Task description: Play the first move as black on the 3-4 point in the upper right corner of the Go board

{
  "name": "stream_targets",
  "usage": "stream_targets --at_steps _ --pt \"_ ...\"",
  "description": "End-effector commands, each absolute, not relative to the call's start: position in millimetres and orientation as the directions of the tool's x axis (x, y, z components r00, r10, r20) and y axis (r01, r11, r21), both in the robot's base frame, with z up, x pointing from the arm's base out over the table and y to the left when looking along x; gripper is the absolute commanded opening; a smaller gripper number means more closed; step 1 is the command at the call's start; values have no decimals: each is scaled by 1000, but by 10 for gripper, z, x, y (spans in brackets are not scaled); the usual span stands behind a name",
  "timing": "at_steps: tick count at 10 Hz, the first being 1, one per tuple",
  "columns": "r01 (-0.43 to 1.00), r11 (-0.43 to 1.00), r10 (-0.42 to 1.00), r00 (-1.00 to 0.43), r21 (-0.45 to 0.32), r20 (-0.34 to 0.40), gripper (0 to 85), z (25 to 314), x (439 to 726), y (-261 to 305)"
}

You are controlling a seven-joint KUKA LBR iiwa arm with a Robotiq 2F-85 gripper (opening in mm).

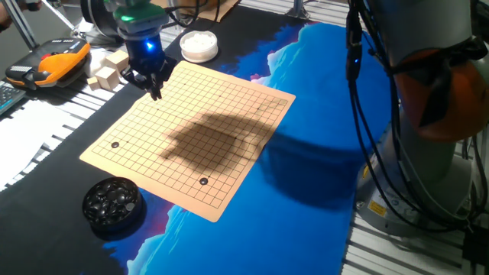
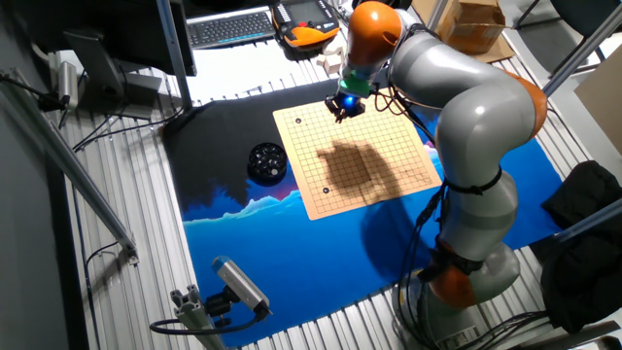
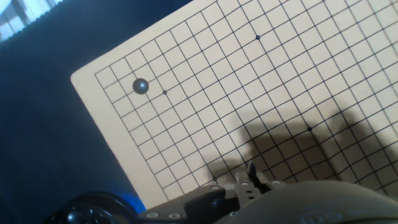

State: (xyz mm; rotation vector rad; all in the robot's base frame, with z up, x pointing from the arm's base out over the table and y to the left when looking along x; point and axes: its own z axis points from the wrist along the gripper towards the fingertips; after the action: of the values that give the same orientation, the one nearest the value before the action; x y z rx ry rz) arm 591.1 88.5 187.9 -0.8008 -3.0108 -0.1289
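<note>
The gripper [image 1: 155, 89] hangs over a corner of the Go board [image 1: 191, 134]. Its jaws look nearly together; I cannot tell whether they hold anything. Two black stones [image 1: 115, 144] lie on the board.

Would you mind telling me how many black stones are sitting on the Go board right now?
2: one black stone near the corner closest to the bowl, another black stone near the front edge. The hand may hide more.

Past the claw [image 1: 155, 89], at the table's [image 2: 243, 311] far edge, sit pale wooden blocks [image 1: 109, 70], an orange and black handheld pendant [image 1: 52, 63] and a keyboard [image 2: 228, 26]. Under the claw, a blue and black cloth [image 1: 306, 160] covers the ribbed metal table. A cardboard box [image 2: 478, 26] stands off to its side. A camera on a small stand [image 2: 240, 285] sits well away, near the table's front edge.
</note>
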Motion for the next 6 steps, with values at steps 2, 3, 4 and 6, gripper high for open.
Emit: stream_targets --at_steps 2,3,4,6 --pt "505 859 502 -863 82 55 0 1878 5911 890" --pt "492 866 489 -870 90 59 0 1879 5894 817" --pt "487 870 484 -874 82 55 0 1880 5873 719" --pt "459 886 457 -888 61 46 0 1898 5835 515"
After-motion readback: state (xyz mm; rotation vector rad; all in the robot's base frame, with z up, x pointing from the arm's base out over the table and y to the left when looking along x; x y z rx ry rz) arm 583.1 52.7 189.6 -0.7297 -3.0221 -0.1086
